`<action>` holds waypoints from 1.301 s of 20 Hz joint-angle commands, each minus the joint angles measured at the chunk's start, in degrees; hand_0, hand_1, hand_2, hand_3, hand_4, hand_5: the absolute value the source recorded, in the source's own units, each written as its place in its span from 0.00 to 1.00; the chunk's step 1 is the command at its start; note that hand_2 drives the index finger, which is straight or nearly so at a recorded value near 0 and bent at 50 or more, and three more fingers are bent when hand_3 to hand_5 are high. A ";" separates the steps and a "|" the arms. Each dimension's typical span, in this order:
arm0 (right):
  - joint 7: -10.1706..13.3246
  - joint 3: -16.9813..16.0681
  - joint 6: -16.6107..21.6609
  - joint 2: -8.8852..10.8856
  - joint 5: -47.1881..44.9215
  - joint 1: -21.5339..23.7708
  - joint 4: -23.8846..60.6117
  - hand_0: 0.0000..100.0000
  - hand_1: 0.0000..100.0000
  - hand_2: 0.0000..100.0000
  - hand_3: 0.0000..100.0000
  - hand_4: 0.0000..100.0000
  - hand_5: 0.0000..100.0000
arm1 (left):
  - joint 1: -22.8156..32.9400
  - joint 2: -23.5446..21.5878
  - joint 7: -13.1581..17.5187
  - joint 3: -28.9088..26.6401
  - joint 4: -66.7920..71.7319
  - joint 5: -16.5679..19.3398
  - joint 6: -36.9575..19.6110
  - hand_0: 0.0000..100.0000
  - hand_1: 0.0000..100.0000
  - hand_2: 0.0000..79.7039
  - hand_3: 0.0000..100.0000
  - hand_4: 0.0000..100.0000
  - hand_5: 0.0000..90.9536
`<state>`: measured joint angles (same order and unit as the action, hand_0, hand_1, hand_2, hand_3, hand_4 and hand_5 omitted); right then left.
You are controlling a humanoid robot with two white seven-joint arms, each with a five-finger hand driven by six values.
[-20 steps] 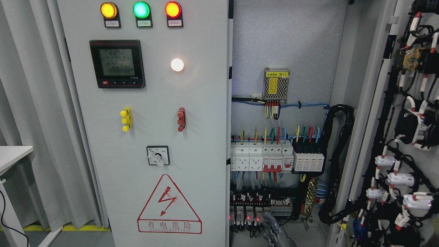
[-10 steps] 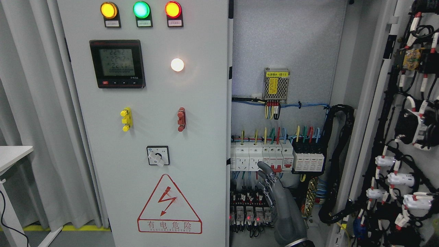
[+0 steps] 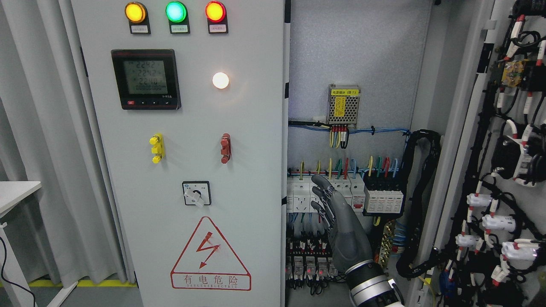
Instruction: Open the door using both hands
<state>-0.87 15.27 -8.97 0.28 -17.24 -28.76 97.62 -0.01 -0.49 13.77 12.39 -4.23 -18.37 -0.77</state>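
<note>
Head view.

Right hand (image 3: 337, 221): grey, with fingers; its arm enters at the bottom edge right of the middle, ending in a silver wrist cuff (image 3: 372, 286). Fingers (image 3: 320, 184) extended upward and loosely spread, holding nothing. The hand stands in front of the white circuit breakers (image 3: 300, 196) inside the cabinet; whether it touches them cannot be told.

Left door (image 3: 187, 170): pale grey panel, shut, filling the centre-left of the picture. Mounted on it, top to bottom: amber lamp (image 3: 135, 12), green lamp (image 3: 176, 11), red lamp (image 3: 215, 11); digital meter (image 3: 146, 79) with a lit display; white lamp (image 3: 220, 80), lit; yellow handle (image 3: 156, 148); red handle (image 3: 225, 148); rotary switch (image 3: 196, 193); red-outlined electric hazard triangle (image 3: 210, 255).

Right door (image 3: 503, 170): swung open at the far right, its inner face carrying black cable bundles and white connectors.

Cabinet interior (image 3: 358, 55): exposed between the two doors. Perforated metal power supply (image 3: 344, 104) with a yellow label in the upper part; below it, the breakers with coloured wires; beside them, a black-and-white terminal block (image 3: 383, 198); a row of relays (image 3: 309, 264) with small red lights at the bottom.

Surroundings: grey curtain (image 3: 42, 128) at left; corner of a white table (image 3: 17, 189) at the left edge.
</note>
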 commanded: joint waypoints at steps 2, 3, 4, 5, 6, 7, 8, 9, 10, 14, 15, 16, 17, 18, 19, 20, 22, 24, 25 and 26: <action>-0.36 0.19 -0.61 -0.28 -2.71 -6.48 -6.74 0.22 0.00 0.00 0.00 0.00 0.00 | 0.09 -1.44 -0.23 -0.09 0.45 0.00 0.06 0.29 0.00 0.03 0.03 0.04 0.00; -0.45 0.28 -0.61 -0.28 -2.80 -7.18 -7.35 0.22 0.00 0.00 0.00 0.00 0.00 | 0.09 -1.44 -0.23 -0.09 0.45 0.00 0.06 0.29 0.00 0.03 0.03 0.04 0.00; -1.50 0.37 -0.61 -0.28 -2.80 -7.89 -7.97 0.22 0.00 0.00 0.00 0.00 0.00 | 0.01 -1.44 -0.23 -0.09 0.45 0.00 0.06 0.29 0.00 0.03 0.03 0.04 0.00; -2.98 0.46 -0.70 -0.28 -2.80 -8.50 -8.32 0.22 0.00 0.00 0.00 0.00 0.00 | 0.01 -1.44 -0.23 -0.09 0.45 0.00 0.06 0.29 0.00 0.03 0.03 0.04 0.00; -4.74 0.63 -0.79 -0.28 -2.88 -8.94 -8.85 0.22 0.00 0.00 0.00 0.00 0.00 | 0.01 -1.44 -0.23 -0.09 0.45 0.00 0.06 0.29 0.00 0.03 0.03 0.04 0.00; -4.93 0.72 -1.22 -0.28 -3.41 -9.30 -9.38 0.22 0.00 0.00 0.00 0.00 0.00 | 0.01 -1.44 -0.23 -0.09 0.45 0.00 0.06 0.29 0.00 0.03 0.03 0.04 0.00; -4.85 0.72 -1.75 -0.28 -4.37 -9.56 -9.64 0.22 0.00 0.00 0.00 0.00 0.00 | 0.09 -1.44 -0.23 -0.09 0.45 0.00 0.06 0.29 0.00 0.03 0.03 0.04 0.00; -4.85 0.64 -1.75 -0.28 -4.90 -9.65 -9.64 0.22 0.00 0.00 0.00 0.00 0.00 | 0.09 -1.44 -0.23 -0.09 0.45 0.00 0.06 0.29 0.00 0.03 0.03 0.04 0.00; -4.85 0.46 -1.84 -0.28 -5.08 -9.65 -9.91 0.22 0.00 0.00 0.00 0.00 0.00 | 0.01 -1.44 -0.23 -0.09 0.45 0.00 0.06 0.29 0.00 0.03 0.03 0.04 0.00; -4.85 0.28 -1.93 -0.28 -5.17 -10.44 -12.10 0.22 0.00 0.00 0.00 0.00 0.00 | -0.70 -1.70 -0.23 -0.09 0.45 0.00 0.06 0.29 0.00 0.03 0.03 0.04 0.00; -4.93 0.28 -1.93 -0.28 -5.17 -11.05 -12.80 0.22 0.00 0.00 0.00 0.00 0.00 | -0.87 -1.70 -0.23 -0.09 0.45 0.00 0.06 0.29 0.00 0.03 0.03 0.04 0.00; -5.02 0.46 -1.93 -0.28 -5.26 -11.58 -13.42 0.22 0.00 0.00 0.00 0.00 0.00 | -1.05 -1.79 -0.15 -0.09 0.45 0.00 0.06 0.29 0.00 0.03 0.03 0.04 0.00; -5.11 0.55 -1.93 -0.28 -5.26 -12.11 -13.95 0.22 0.00 0.00 0.00 0.00 0.00 | -1.13 -1.88 -0.23 -0.09 0.54 0.00 0.06 0.29 0.00 0.03 0.03 0.04 0.00; -5.20 0.63 -1.93 -0.28 -5.69 -12.55 -14.65 0.22 0.00 0.00 0.00 0.00 0.00 | -1.14 -1.88 -0.15 -0.09 0.54 0.00 0.06 0.29 0.00 0.03 0.03 0.04 0.00; -5.20 0.63 -1.93 -0.28 -6.83 -13.07 -15.09 0.22 0.00 0.00 0.00 0.00 0.00 | -1.05 -1.79 -0.23 -0.09 0.54 0.00 0.06 0.29 0.00 0.03 0.03 0.04 0.00; -5.28 0.63 -1.93 -0.28 -8.49 -13.86 -15.70 0.22 0.00 0.00 0.00 0.00 0.00 | -1.13 -1.79 -0.23 -0.09 0.62 0.00 0.06 0.29 0.00 0.03 0.03 0.04 0.00; -5.37 0.63 -2.45 -0.28 -10.00 -15.09 -16.84 0.22 0.00 0.00 0.00 0.00 0.00 | -1.14 -1.79 -0.23 -0.09 0.62 0.00 0.06 0.29 0.00 0.03 0.03 0.03 0.00; -5.46 0.72 -2.63 -0.28 -10.09 -15.80 -17.64 0.22 0.00 0.00 0.00 0.00 0.00 | -1.14 -1.70 -0.23 -0.09 0.62 0.00 0.06 0.29 0.00 0.03 0.03 0.03 0.00; -5.55 0.72 -2.63 -0.28 -10.09 -16.15 -18.16 0.22 0.00 0.00 0.00 0.00 0.00 | -1.14 -1.70 -0.23 -0.09 0.62 0.00 0.06 0.29 0.00 0.03 0.03 0.03 0.00; -5.55 0.72 -2.55 -0.28 -10.09 -16.50 -18.61 0.22 0.00 0.00 0.00 0.00 0.00 | -1.14 -1.70 -0.23 -0.09 0.54 0.00 0.06 0.29 0.00 0.03 0.03 0.03 0.00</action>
<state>-6.24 15.78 -11.47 0.03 -25.71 -42.82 84.52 0.00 -1.67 13.33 12.32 -3.74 -18.37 -0.71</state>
